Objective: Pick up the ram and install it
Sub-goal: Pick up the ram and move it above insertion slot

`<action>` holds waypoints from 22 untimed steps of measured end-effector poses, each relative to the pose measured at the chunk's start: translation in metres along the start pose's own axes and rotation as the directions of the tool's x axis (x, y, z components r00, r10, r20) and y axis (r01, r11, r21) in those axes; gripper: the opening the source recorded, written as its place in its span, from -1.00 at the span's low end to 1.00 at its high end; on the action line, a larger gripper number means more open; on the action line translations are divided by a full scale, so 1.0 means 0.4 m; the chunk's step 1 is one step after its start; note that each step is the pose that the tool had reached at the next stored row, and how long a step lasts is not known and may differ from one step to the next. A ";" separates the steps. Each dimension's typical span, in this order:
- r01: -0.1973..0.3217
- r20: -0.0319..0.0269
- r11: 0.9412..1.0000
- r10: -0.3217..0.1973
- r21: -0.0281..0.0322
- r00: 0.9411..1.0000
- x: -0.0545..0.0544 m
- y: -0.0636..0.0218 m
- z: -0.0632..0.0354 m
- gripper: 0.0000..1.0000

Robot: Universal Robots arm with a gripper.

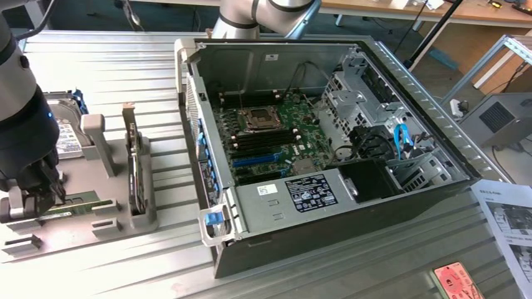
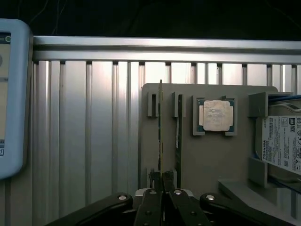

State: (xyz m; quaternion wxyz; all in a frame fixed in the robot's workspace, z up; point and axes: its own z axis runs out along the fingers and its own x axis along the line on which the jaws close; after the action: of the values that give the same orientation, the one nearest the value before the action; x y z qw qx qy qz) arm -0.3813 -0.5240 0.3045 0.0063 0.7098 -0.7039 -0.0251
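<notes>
The ram (image 2: 160, 127) is a thin green stick seen edge-on, lifted out of the grey parts holder (image 2: 207, 155). My gripper (image 2: 161, 181) is shut on its near end, with a black fingertip (image 2: 151, 188) pressed on either side. A second green stick (image 2: 178, 141) stands parallel right beside it. In the exterior view my gripper (image 1: 32, 198) is low over the holder's near end at the exterior view's left, and the green ram (image 1: 83, 204) sticks out from it. The open computer case (image 1: 208, 187) shows the motherboard (image 1: 287, 134) with its black memory slots (image 1: 259, 142).
The holder also carries a square silver processor (image 2: 216, 115), a hard drive (image 2: 282, 141) and an upright card (image 1: 133, 168). A pale blue-grey device (image 2: 11, 94) sits off the holder. A paper sheet (image 1: 509, 224) and a red card (image 1: 457, 281) lie at the exterior view's right.
</notes>
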 end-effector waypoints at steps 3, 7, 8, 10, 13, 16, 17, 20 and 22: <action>0.000 0.000 1.000 0.000 0.000 1.000 -0.001 0.001 -0.011 -0.76; 0.000 0.000 1.000 0.000 0.000 1.000 -0.002 0.001 -0.025 -0.76; 0.000 0.000 1.000 0.000 0.000 1.000 -0.002 0.001 -0.029 -0.76; 0.000 0.000 1.000 0.000 0.000 1.000 -0.003 0.002 -0.036 -0.76; 0.000 -0.001 1.000 0.000 0.000 1.000 -0.004 0.002 -0.045 -0.76; 0.000 -0.001 1.000 0.000 0.000 1.000 -0.005 0.003 -0.069 -0.76; 0.000 -0.001 1.000 0.000 0.000 1.000 -0.005 0.003 -0.072 -0.76; 0.000 -0.001 1.000 0.000 0.000 1.000 -0.006 0.004 -0.091 -0.76; 0.000 -0.001 1.000 0.000 0.000 1.000 -0.007 0.005 -0.107 -0.76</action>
State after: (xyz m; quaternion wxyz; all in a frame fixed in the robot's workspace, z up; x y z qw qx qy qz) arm -0.3813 -0.5223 0.3474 0.0068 0.7098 -0.7039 -0.0246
